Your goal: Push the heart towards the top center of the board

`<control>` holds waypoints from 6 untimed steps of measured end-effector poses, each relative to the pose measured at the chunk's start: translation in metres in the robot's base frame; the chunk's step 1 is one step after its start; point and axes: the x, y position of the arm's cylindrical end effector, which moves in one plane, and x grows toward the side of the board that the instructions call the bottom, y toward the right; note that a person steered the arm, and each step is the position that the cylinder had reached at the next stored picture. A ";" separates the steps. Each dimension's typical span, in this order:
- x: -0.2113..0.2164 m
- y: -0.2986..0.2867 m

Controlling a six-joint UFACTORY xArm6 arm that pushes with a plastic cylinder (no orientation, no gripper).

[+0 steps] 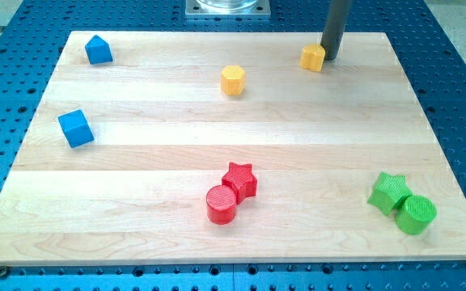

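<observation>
Since there is only the one camera view, everything rests on it: my tip is a bare rod with nothing to spread or pinch, and it stands touching, or all but touching, the small yellow block on its view's-left side. I take that block for the heart, though its shape is too small to be sure of. It sits close to the top edge of the board, to the view's right of top centre. A push toward the view's left looks right, but contact off the block's middle could spin it and let it slide past my tip, or drive it over the nearby top edge. Farther to the left of my tip and a little lower lies the yellow hexagon. A path sagging downward might strike it and carry both along. If I have mistaken which yellow block is the heart, I would move the wrong one.
</observation>
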 end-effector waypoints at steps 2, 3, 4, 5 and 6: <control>0.002 0.000; 0.012 0.001; 0.064 -0.003; 0.056 -0.006; 0.034 -0.026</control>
